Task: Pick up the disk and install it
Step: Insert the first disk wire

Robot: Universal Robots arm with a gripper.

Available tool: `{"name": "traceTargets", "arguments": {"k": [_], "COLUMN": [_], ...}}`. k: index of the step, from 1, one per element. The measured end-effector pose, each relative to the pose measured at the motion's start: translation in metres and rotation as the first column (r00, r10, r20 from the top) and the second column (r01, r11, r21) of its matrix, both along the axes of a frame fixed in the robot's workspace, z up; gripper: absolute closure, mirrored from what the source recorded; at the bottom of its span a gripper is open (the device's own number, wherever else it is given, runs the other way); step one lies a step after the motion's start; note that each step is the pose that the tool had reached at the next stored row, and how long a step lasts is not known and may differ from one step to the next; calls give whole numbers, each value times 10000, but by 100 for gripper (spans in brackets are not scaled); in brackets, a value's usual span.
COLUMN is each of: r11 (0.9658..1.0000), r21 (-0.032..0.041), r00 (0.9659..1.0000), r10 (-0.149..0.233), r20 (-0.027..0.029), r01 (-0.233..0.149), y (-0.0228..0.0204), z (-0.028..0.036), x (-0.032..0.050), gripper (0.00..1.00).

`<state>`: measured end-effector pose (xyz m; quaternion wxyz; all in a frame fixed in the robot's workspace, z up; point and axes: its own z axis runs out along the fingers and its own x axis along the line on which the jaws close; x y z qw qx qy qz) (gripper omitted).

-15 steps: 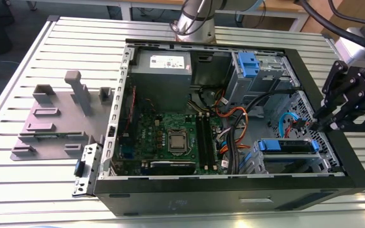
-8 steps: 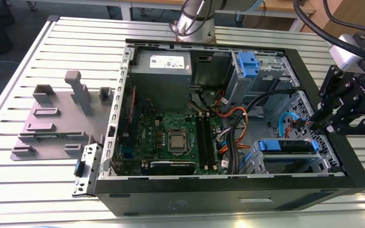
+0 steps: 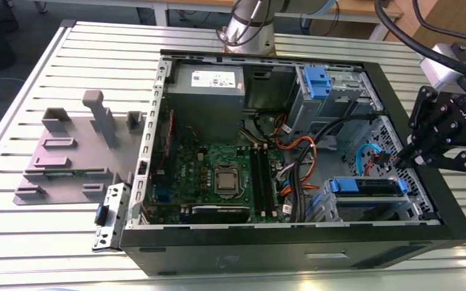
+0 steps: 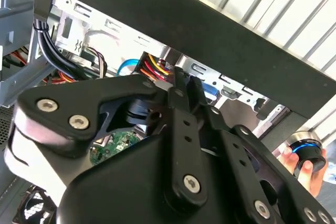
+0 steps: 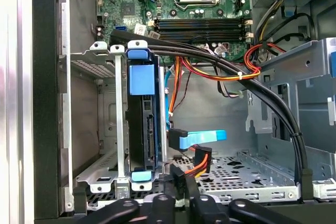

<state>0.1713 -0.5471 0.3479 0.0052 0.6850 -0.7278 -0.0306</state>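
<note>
Exterior view: the gripper [image 3: 400, 159] hangs over the rim of the open computer case [image 3: 298, 251] on the exterior view's right. The disk [image 3: 366, 185] sits just below it, slotted into the drive cage [image 3: 375, 211] with its blue bracket showing.

First wrist view: the disk stands on edge in the cage. Right beside it, the blue data cable [image 5: 205, 137] and the power plug [image 5: 201, 157] dangle loose, just ahead of the fingers [image 5: 190, 190]. That is the danger here. A careless move could hook those wires or the thick black cable bundle [image 5: 262, 90], tug the connectors, or scrape the disk's bracket.

Second wrist view: the jaws are still slightly apart, though the linkage hides the tips. A person's hand [image 4: 310, 169] holds a round device beyond the case.
</note>
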Motion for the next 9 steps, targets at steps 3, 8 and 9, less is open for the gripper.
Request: {"name": "traceTargets", "arguments": {"k": [3, 8, 9], "r11": [10000, 10000, 10000], "r21": [-2, -5, -5], "r00": [10000, 10000, 10000], "r10": [0, 0, 1], "r20": [0, 0, 0], "r01": [0, 0, -1], "y": [0, 0, -1], "z": [0, 0, 0], "x": [0, 0, -3], "gripper": [84, 84, 84]}}
